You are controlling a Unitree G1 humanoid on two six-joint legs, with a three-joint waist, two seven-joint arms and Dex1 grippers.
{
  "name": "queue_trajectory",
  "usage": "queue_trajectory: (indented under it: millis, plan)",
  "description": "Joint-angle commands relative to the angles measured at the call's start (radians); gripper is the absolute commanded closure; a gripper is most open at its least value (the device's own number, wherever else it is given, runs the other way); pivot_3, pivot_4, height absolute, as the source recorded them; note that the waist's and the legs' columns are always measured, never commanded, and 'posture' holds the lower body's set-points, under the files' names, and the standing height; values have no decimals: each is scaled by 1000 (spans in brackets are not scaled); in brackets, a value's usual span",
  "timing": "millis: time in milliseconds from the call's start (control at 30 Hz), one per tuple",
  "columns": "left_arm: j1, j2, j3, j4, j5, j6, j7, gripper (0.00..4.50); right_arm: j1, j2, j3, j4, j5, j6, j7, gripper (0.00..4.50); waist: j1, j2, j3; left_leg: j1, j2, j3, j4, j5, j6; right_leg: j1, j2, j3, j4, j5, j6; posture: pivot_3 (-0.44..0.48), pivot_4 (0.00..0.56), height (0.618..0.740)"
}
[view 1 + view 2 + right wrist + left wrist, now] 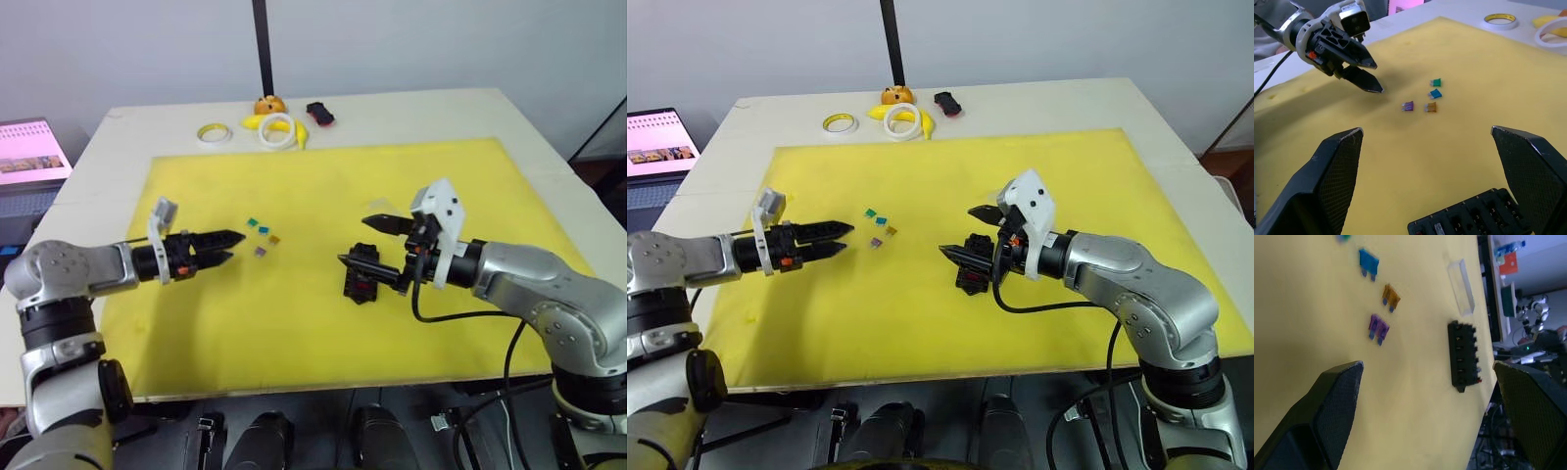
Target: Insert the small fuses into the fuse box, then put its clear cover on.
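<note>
A: Nearest stuff first?
B: Yellow mat (294,333) covering most of the table (529,127). Fuse box (362,274) lies flat on the mat, a bit right of centre. Right gripper (367,242) is right over it, fingers spread wide, one tip above the box's far side and one at its near-left edge, holding nothing. Contact with the box: can't tell.
A: Anything in the box?
B: Right wrist view shows a bit of red in an end slot (1420,229); the rest looks dark. Too small to say more.
A: Left side?
B: Left gripper (232,246) low over the mat, pointing toward the middle, fingers spread wide, empty. Tips are just beside the small fuses (263,235), not touching.
A: Fuses, list them.
B: Loose cluster on the mat between the two grippers, nearer the left one. Purple fuse (1408,105) closest to the left tips, orange fuse (1431,107) beside it, blue fuse (1435,93) and green fuse (1436,82) just beyond. All apart from the box.
A: Cover?
B: Clear cover (1461,286) flat on the mat, past the fuse box in the left wrist view, near it but not on it.
A: Far end?
B: Off the mat at the far table edge: yellow tape ring (213,133), white tape ring (277,130) on a banana (257,121), an orange (268,103), a black-and-red object (319,113). Black pole (263,44) behind them. Laptop (32,152) off the left side.
</note>
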Motion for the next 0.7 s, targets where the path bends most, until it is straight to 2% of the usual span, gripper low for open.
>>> queue_trajectory:
  millis: [33, 133, 367, 533, 700]
  plan:
    - [-77, -14, 108, 101, 13, -31, 63, 0, -34, 3, -2, -3, -20, -37, 2, 60, 0, 0, 0, 0, 0, 0, 0, 0, 0, 0, 0, 0, 0, 0, 0, 0, 150, 740]
    - [-112, -53, 145, 184, 36, -72, 123, 0, -59, 6, 25, 22, -53, -53, 3, 60, 0, 0, 0, 0, 0, 0, 0, 0, 0, 0, 0, 0, 0, 0, 0, 0, 150, 740]
    - [-143, -110, 172, 238, 32, -124, 180, 0, -94, 19, 54, 49, -86, -74, 6, 60, -3, 0, 0, 0, 0, 0, 0, 0, 0, 0, 0, 0, 0, 0, 0, 0, 150, 740]
    - [-179, -129, 174, 348, 55, -212, 219, 0, -97, 28, 54, 51, -95, -73, 1, 60, -1, 0, 0, 0, 0, 0, 0, 0, 0, 0, 0, 0, 0, 0, 0, 0, 150, 740]
    - [-203, -136, 122, 424, 79, -290, 193, 0, -87, 26, 50, 43, -105, -70, -4, 60, -1, 0, 0, 0, 0, 0, 0, 0, 0, -1, 0, 0, 0, 0, 0, 0, 150, 740]
